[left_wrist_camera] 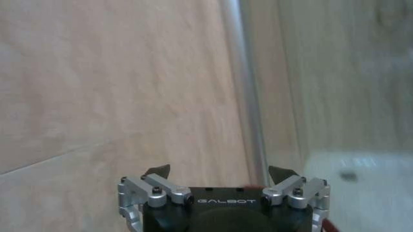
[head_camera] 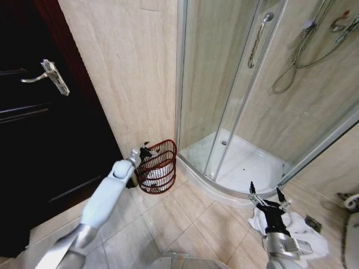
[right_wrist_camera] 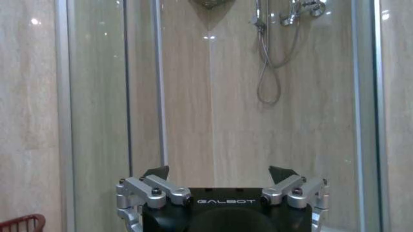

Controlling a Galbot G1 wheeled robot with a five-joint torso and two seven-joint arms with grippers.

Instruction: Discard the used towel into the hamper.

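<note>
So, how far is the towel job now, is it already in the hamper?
Seemingly done: something white lies inside the hamper, likely a towel. In hand: nothing; the left claw is open at the hamper's rim, and the right claw is open above a white cloth on the floor. That cloth may be left to do.

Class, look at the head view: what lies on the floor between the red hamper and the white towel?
Bare beige floor tiles and the shower tray's curved curb separate the hamper from the towel.
</note>
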